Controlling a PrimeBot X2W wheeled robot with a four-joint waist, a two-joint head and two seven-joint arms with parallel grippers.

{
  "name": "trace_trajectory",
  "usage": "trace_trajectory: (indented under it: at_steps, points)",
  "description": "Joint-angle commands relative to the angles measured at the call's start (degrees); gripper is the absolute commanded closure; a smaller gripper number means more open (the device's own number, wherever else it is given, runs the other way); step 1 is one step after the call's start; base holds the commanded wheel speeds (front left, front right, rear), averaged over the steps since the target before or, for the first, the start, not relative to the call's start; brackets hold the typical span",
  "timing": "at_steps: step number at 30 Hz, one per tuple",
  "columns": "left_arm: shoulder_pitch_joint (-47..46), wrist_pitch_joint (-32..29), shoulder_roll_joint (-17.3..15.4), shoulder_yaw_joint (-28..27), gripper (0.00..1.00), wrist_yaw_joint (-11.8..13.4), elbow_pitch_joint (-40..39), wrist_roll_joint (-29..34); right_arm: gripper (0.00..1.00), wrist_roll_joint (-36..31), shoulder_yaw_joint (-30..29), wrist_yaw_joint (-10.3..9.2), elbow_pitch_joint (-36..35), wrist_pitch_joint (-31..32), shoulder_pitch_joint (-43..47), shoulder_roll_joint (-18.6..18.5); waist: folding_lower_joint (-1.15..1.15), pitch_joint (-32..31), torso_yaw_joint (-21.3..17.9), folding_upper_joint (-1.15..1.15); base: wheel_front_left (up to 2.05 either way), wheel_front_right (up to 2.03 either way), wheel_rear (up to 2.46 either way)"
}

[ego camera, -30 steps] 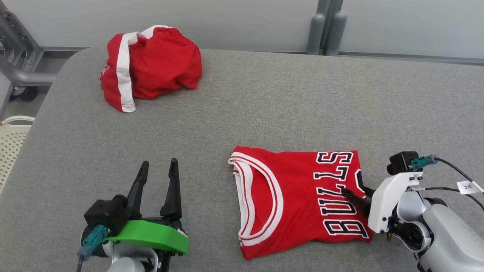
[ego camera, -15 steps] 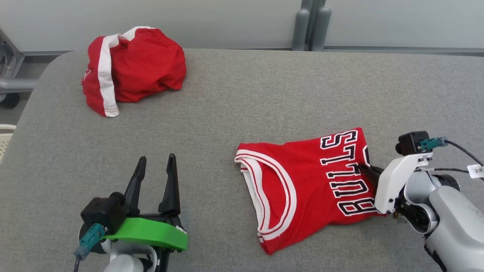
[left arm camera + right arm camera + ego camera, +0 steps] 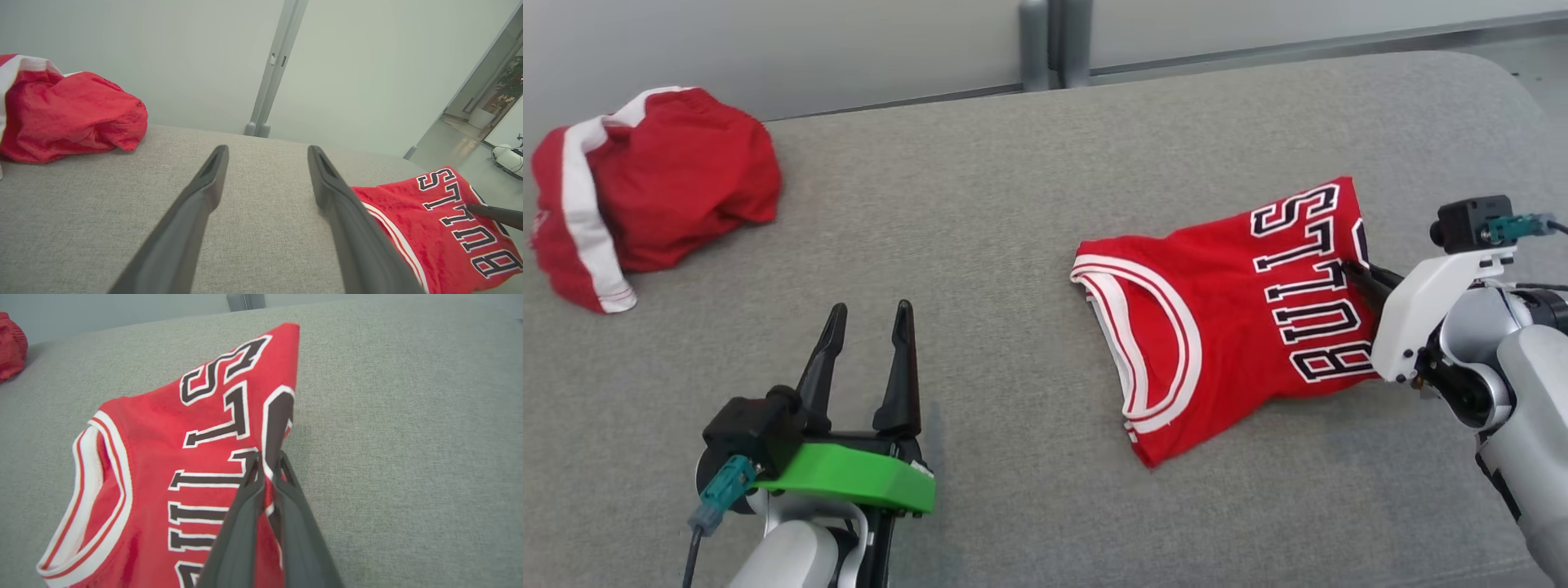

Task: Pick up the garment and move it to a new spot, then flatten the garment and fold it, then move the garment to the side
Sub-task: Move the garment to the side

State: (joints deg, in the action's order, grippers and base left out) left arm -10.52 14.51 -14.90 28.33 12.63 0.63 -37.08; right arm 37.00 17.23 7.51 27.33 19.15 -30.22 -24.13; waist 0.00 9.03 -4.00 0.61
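On grey fabric table top (image 3: 1013, 204), right half: folded red jersey with black-and-white lettering (image 3: 1233, 318), white-trimmed collar toward centre. Right gripper (image 3: 265, 465) clamped on jersey's right edge, fingers pinched together on cloth beside lettering. Left gripper (image 3: 870, 314) high over bare table at left, fingers apart. Crumpled red shorts with white stripe (image 3: 662, 188) at far left, well apart from jersey.

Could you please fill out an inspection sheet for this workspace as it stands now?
Surface: grey fabric tabletop, smooth.
Job's things: folded red BULLS jersey, toward the right side.
Clutter: crumpled red-and-white garment, far left.
Grippers: left gripper open, holding nothing; right gripper shut on the jersey's edge.
Cables: left wrist cable and right wrist cable, both off the cloth.
Surroundings: pale wall panels, grey post behind the table.
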Motion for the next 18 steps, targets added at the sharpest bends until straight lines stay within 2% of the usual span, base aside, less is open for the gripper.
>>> trace_trajectory:
  at_steps: [1,5,10,18]
  points:
    - [-1.35,-0.12,-0.25,-0.03,0.00,0.01,0.12,0.49,1.00,-0.64,-0.35,-0.04,-0.35,0.10,-0.88,-0.25,0.00,2.18,-6.44,-0.61,0.00,0.00,0.00]
    - [-2.49,-0.65,-0.85,-0.04,0.00,0.11,-0.08,0.87,1.00,-1.26,-1.00,-0.04,-0.61,0.20,-2.65,-0.11,0.00,3.70,-10.76,-0.61,0.00,0.00,0.00]
    - [-3.57,-1.32,-1.33,0.12,0.00,0.08,-0.02,0.98,1.00,-2.25,-1.46,-0.04,-0.19,-0.32,-4.58,0.25,0.00,5.05,-14.22,-0.61,0.00,0.00,0.00]
    - [-4.45,-2.02,-2.11,0.18,0.00,0.27,-0.13,1.27,1.00,-3.32,-0.99,-0.04,1.16,-1.47,-7.10,2.13,0.00,6.33,-14.92,-0.61,0.00,0.00,0.00]
